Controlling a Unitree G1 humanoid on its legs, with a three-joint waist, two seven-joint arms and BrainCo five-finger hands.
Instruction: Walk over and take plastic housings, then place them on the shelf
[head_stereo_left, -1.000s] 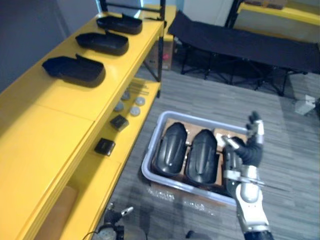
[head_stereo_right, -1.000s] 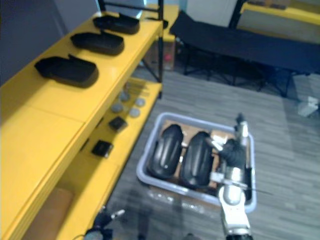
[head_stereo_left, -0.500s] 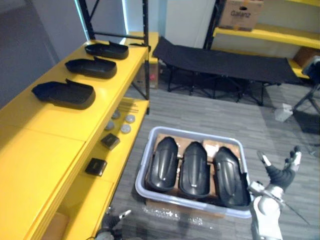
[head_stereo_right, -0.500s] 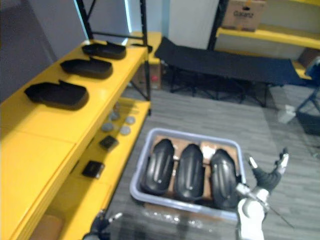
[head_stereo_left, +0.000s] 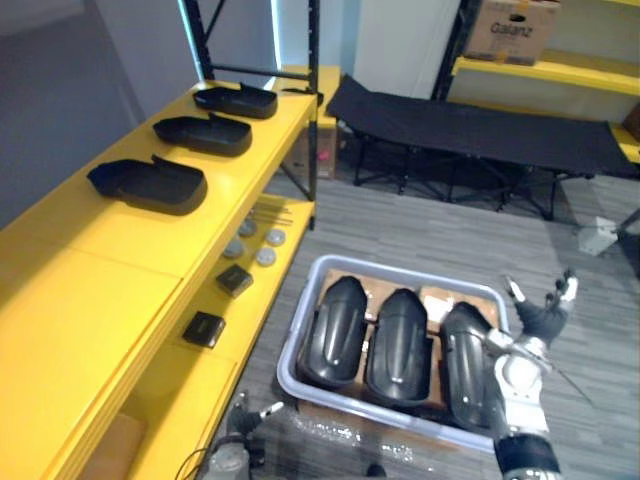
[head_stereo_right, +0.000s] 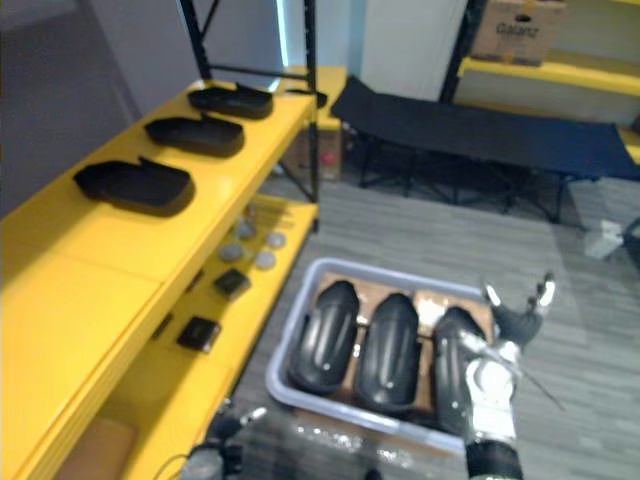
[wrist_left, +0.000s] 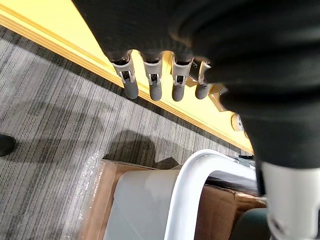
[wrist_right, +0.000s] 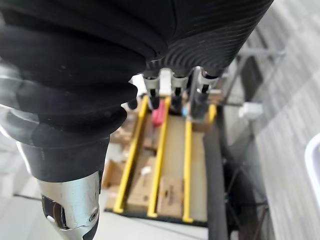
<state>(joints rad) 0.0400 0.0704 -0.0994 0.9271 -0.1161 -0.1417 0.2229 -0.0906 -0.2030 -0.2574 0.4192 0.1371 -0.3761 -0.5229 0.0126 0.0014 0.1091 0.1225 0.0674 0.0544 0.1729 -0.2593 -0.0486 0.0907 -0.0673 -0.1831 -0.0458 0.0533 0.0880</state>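
Left eye view: grey bin (head_stereo_left: 297, 352) sits on the floor just beside the yellow shelf (head_stereo_left: 110, 265). Three black plastic housings lie in it side by side, domed side up: left housing (head_stereo_left: 335, 332), middle housing (head_stereo_left: 398, 345), right housing (head_stereo_left: 466, 366). Brown cardboard (head_stereo_left: 347, 272) shows in the bin at their far ends. Right hand (head_stereo_left: 542, 312) is raised at the bin's right rim, just beside the right housing, fingers spread wide, thumb apart, nothing in it. Can't tell whether the arm touches that housing. Right wrist view agrees: fingers (wrist_right: 174, 87) are straight, pointing out at distant yellow racking (wrist_right: 165, 165), with nothing between them. In the left wrist view the left hand (wrist_left: 153, 82) is empty, fingers hanging straight and relaxed, low over the grey carpet (wrist_left: 45, 115) between the shelf's lower edge and the bin's near rim. Three more black housings sit hollow side up in a row on the shelf's top board, apart from each other: near shelf housing (head_stereo_left: 148, 184), mid shelf housing (head_stereo_left: 203, 134), far shelf housing (head_stereo_left: 237, 100). The lower board carries two small black boxes (head_stereo_left: 235, 280) and a few grey discs (head_stereo_left: 256, 246). A black folding cot (head_stereo_left: 480, 125) stands behind the bin, with a cardboard box (head_stereo_left: 520, 18) on the rack above it.
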